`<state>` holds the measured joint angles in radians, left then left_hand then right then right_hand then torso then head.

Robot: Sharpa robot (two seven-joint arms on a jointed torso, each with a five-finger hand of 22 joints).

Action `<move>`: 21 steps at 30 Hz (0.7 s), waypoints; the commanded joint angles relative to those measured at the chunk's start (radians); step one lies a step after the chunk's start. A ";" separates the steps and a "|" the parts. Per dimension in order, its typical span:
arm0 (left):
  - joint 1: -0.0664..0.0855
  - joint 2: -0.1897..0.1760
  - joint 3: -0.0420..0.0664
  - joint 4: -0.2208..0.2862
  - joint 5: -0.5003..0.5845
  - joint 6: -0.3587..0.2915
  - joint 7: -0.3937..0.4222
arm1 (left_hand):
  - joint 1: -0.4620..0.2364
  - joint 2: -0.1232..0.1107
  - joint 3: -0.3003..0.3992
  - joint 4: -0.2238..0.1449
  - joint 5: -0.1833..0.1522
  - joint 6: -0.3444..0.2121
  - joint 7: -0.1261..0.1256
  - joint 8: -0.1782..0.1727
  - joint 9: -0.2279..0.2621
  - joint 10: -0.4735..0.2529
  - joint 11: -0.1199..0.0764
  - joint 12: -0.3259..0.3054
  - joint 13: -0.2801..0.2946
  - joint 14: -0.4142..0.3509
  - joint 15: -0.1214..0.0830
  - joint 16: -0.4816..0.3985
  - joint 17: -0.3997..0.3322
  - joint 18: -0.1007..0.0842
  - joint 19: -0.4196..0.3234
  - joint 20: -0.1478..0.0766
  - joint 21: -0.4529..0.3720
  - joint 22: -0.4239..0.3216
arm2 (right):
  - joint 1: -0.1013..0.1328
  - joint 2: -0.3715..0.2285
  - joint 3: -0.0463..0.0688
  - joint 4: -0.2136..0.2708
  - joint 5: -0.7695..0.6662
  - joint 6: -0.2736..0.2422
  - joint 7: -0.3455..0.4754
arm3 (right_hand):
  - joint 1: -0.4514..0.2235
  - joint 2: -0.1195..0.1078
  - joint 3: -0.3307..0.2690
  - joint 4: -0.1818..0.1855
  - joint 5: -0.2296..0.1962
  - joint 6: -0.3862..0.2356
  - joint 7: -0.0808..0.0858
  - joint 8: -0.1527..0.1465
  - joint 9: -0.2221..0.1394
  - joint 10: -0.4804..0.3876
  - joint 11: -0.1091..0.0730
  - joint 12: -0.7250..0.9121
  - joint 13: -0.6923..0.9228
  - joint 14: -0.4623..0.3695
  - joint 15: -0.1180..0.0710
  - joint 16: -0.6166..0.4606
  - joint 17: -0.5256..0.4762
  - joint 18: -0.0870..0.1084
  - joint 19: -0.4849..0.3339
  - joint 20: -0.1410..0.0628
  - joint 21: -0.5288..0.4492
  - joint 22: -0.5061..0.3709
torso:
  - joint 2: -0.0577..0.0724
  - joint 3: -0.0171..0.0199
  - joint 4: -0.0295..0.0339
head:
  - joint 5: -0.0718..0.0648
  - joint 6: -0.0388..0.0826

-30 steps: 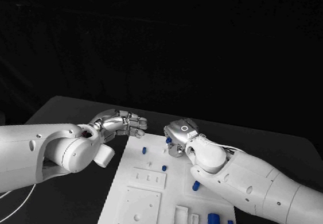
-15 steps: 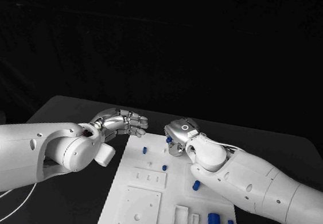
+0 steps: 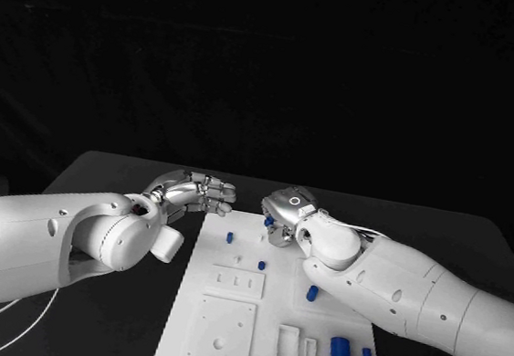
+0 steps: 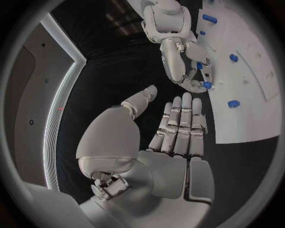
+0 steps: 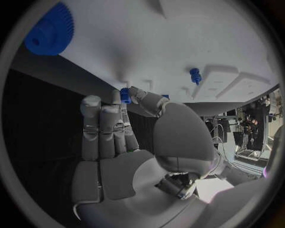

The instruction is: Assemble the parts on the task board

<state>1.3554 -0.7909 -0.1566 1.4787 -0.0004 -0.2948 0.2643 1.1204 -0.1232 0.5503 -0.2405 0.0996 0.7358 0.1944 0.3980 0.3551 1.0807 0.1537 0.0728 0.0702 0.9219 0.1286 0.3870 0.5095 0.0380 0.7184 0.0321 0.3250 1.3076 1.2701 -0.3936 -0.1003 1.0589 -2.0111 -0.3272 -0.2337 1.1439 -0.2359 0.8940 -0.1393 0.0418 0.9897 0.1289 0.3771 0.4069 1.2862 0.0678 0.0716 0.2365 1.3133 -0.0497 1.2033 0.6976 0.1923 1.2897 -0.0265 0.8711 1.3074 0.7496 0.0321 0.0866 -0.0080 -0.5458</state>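
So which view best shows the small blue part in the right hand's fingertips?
The right wrist view: the blue part sits pinched at the right hand's fingertips, close against the task board. The left wrist view shows it from the side, smaller. In the head view the hand covers most of it.

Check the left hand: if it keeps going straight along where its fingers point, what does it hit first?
Probably the right hand, which pinches a small blue part just ahead of the left hand. The task board lies off to one side. Depth is unclear.
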 commanded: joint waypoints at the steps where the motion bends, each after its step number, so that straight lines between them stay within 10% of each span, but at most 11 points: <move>1: 0.003 0.003 0.001 0.000 -0.004 0.004 0.002 | -0.001 -0.001 0.001 -0.003 0.005 -0.005 0.010 -0.006 0.001 0.001 0.005 -0.005 -0.001 -0.002 0.006 -0.005 -0.001 0.009 -0.005 0.002 0.004 0.023 | -0.002 0.000 -0.002 0.003 0.003 0.026 0.008 | 0.006 -0.007 -0.004 -0.003 0.007 -0.009 0.001 -0.006 0.000 -0.010 0.001 -0.007 -0.002 -0.004 0.006 0.002 -0.003 0.070 -0.005 -0.001 0.003 0.017 | 0.000 -0.0003 0.0008 | -0.001 -0.002; 21: 0.006 0.002 0.001 0.000 -0.005 0.003 0.001 | -0.002 -0.001 0.001 -0.003 0.006 -0.006 0.010 -0.006 0.001 0.000 0.005 -0.005 -0.001 -0.002 0.006 -0.005 -0.001 0.009 -0.005 0.002 0.004 0.023 | -0.001 0.002 -0.002 0.001 0.015 0.032 0.012 | 0.006 -0.018 -0.009 -0.005 0.007 -0.015 0.004 -0.010 -0.002 -0.018 0.004 -0.006 -0.005 -0.005 0.009 0.003 -0.008 0.070 -0.007 0.002 0.002 0.016 | 0.000 0.0000 -0.0011 | 0.002 -0.005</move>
<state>1.3589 -0.7905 -0.1566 1.4769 -0.0013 -0.2951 0.2607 1.1204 -0.1232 0.5503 -0.2405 0.0997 0.7358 0.1944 0.3981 0.3551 1.0808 0.1536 0.0728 0.0702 0.9219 0.1286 0.3870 0.5095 0.0380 0.7184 0.0321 0.3249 1.3075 1.2710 -0.3929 -0.1006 1.0604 -1.9986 -0.3235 -0.2315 1.1508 -0.2449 0.8885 -0.1447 0.0465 0.9796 0.1319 0.3713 0.4064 1.2747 0.0724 0.0715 0.2323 1.3113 -0.0448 1.2033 0.6911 0.1922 1.2861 -0.0230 0.8711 1.3073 0.7495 0.0319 0.0861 -0.0055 -0.5504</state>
